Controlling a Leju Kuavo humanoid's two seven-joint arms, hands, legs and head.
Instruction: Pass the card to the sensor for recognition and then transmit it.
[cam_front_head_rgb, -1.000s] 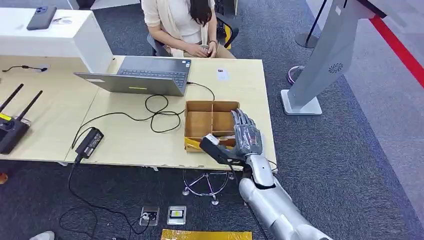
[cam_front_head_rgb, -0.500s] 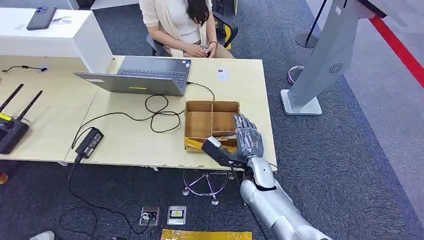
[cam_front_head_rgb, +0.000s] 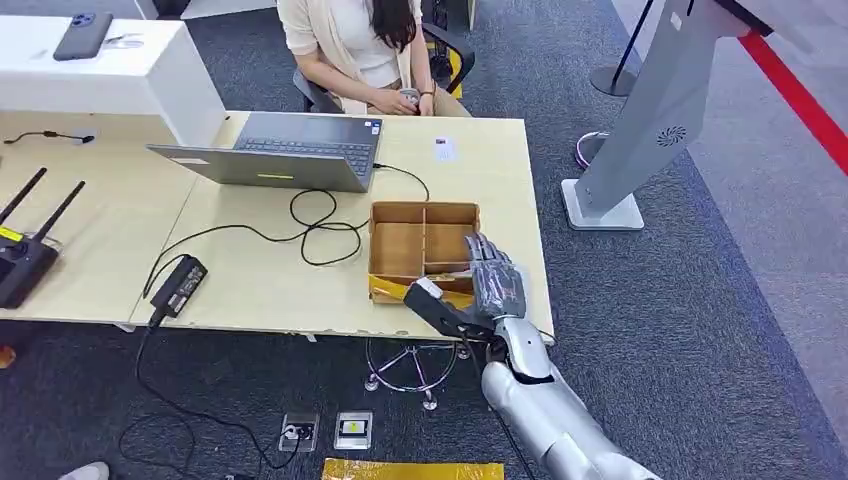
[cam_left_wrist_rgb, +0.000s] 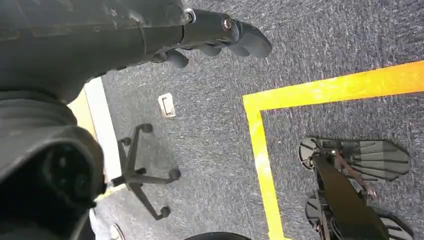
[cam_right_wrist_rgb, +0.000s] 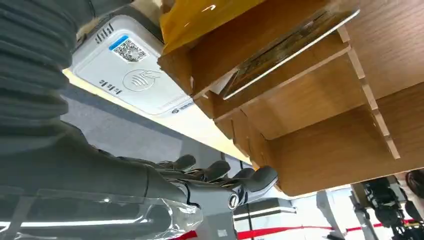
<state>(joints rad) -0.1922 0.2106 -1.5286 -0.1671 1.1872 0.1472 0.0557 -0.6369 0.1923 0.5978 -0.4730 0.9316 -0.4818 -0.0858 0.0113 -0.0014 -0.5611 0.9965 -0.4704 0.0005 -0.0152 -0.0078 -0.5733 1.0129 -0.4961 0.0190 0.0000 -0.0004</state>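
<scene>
One silver arm rises from the lower right of the head view, and its right hand (cam_front_head_rgb: 490, 290) hangs over the near right corner of the worktop (cam_front_head_rgb: 260, 270), dark fingers stretched forward and apart, holding nothing; the black wrist camera juts toward the robot's left. In the right wrist view the same fingers (cam_right_wrist_rgb: 220, 180) lie extended side by side, clear of the box. The left hand (cam_left_wrist_rgb: 210, 32) hangs beside the body above the grey carpet (cam_left_wrist_rgb: 210, 125) with its fingers lightly curled and nothing in them; whether they are fully closed cannot be told.

Just ahead of the right hand sits a brown cardboard box (cam_front_head_rgb: 395, 250) split by dividers into compartments. A card (cam_right_wrist_rgb: 290, 47) leans tilted against a divider in one near compartment, close to the fingertips but not touched. The white card sensor (cam_right_wrist_rgb: 130, 75), marked with a QR code and a contactless symbol, lies on the worktop just beside the box's right edge, under the right hand.

Farther off, a grey laptop (cam_front_head_rgb: 290, 150) stands open, with a seated person (cam_front_head_rgb: 350, 50) behind it.
</scene>
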